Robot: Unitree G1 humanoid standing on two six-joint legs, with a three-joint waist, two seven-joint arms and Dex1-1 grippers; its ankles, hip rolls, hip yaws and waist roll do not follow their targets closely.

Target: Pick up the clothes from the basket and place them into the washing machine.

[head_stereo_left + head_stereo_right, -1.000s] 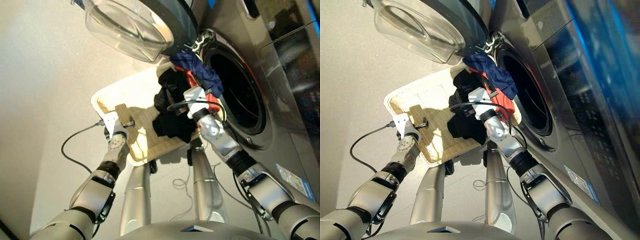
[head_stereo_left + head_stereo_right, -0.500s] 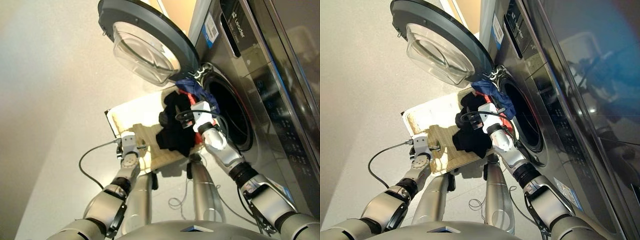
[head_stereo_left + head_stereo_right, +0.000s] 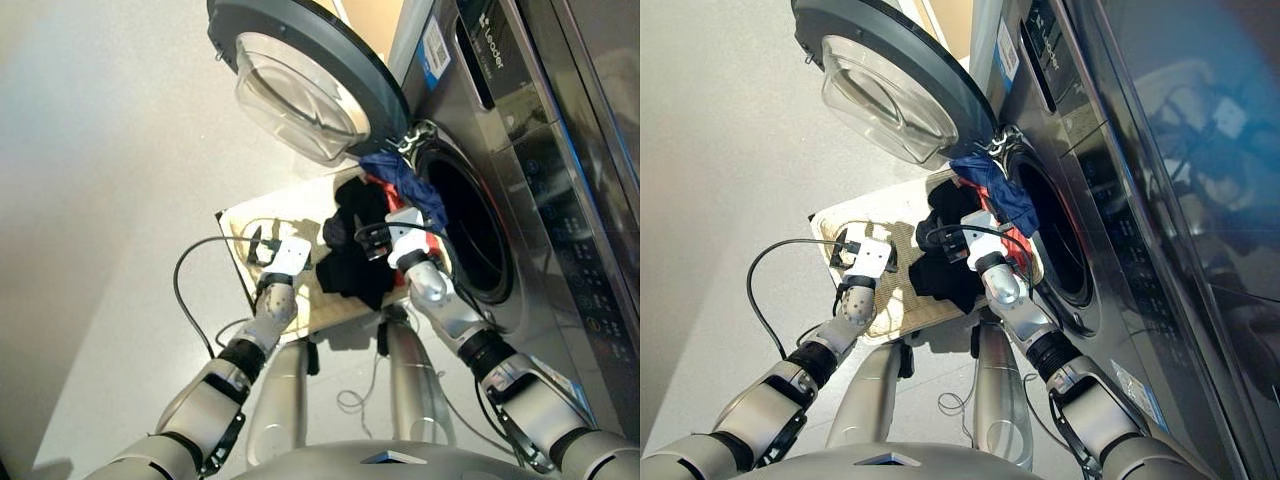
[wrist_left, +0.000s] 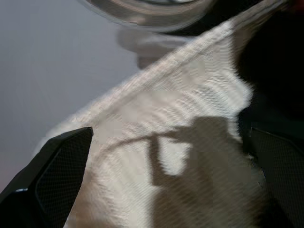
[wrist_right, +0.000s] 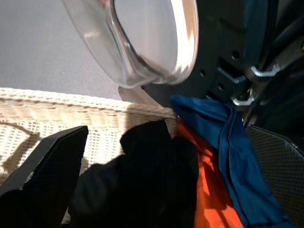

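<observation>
1. Head views: the left gripper (image 3: 262, 245) has swung in over the basket (image 3: 235, 222), beside the black garment (image 3: 352, 270).
2. Left wrist: fingers (image 4: 57, 166) spread, empty.
3. Right wrist: right gripper (image 5: 161, 190) spread above the clothes (image 5: 209, 142), navy piece (image 3: 405, 185) draped at the washing machine (image 3: 470, 240) porthole.

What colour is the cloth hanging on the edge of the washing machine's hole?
The cloth is navy blue, seen best in the right wrist view.
</observation>
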